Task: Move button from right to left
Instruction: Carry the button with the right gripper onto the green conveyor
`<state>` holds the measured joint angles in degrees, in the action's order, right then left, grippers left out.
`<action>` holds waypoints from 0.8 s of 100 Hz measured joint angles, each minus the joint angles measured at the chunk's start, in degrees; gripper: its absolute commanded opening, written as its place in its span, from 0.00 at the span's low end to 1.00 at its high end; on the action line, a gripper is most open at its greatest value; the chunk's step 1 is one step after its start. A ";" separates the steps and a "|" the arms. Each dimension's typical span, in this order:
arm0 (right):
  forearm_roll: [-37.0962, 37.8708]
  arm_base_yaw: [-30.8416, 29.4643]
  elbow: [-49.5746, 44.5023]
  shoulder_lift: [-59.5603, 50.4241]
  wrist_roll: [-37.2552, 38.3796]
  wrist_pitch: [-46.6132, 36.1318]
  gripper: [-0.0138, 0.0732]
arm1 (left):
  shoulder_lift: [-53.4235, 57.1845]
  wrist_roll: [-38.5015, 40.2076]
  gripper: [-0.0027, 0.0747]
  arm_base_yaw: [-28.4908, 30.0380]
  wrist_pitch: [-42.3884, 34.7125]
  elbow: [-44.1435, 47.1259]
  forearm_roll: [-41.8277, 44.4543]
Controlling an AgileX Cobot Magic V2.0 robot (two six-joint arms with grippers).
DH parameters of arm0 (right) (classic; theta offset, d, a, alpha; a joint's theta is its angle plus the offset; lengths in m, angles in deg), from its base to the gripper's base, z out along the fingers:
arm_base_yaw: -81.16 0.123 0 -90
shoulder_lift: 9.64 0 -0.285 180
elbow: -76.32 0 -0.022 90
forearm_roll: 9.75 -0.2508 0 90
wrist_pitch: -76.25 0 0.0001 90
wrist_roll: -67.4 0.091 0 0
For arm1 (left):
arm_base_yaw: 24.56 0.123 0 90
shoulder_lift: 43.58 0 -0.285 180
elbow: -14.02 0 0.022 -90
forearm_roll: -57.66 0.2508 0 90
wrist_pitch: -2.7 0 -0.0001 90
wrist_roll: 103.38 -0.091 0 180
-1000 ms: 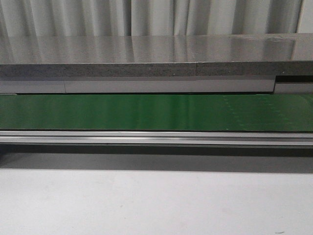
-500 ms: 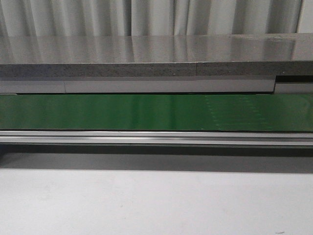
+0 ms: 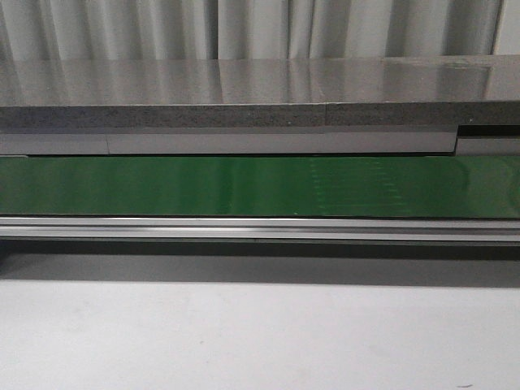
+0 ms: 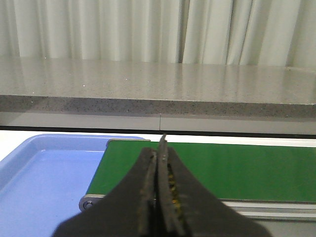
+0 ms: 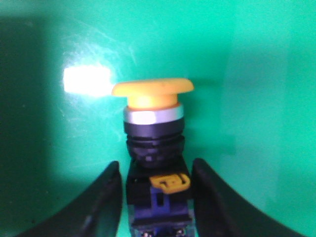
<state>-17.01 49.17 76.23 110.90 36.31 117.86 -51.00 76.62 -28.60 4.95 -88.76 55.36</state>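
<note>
- Our right gripper stands spread over the green belt, and the button lies between its two fingers, body close to each; we cannot tell whether they touch it.
- Our left gripper is pressed closed on nothing, with a blue tray just beside it.

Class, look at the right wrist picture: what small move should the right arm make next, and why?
Probably close the right end effector on the button. Its fingers stand open on either side of the black body, which lies on the green belt, apparently not yet gripped. Gripping must come before any carry to the left.
</note>
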 measured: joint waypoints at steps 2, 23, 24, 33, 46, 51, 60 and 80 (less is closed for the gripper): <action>0.00 0.00 0.10 0.00 0.00 0.00 0.47 | 0.00 0.00 0.01 0.00 0.00 0.00 0.00; 0.00 0.00 2.13 0.00 0.00 2.37 0.47 | 0.00 0.00 0.01 0.00 0.00 0.00 0.00; 0.00 0.00 2.30 0.00 0.00 2.55 0.47 | 0.00 0.00 0.01 0.00 0.00 0.00 0.00; 0.00 0.00 4.93 0.00 0.00 4.99 0.47 | 0.00 0.00 0.01 0.00 0.00 0.00 0.00; 0.00 0.00 10.27 0.00 0.72 10.65 0.47 | 0.00 0.00 0.01 0.00 0.00 0.00 0.00; 0.00 0.00 12.74 0.00 1.71 13.41 0.47 | 0.00 0.00 0.01 0.00 0.00 0.00 0.00; -1.41 0.18 17.16 -0.12 4.46 18.41 0.47 | 0.00 0.00 0.01 0.00 0.00 0.00 0.00; -6.56 3.12 20.00 -3.84 6.79 23.40 0.47 | 0.00 0.00 0.01 0.00 0.00 0.00 0.00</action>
<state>-23.57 52.29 96.23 107.06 43.09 141.26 -51.00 76.62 -28.60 4.95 -88.76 55.36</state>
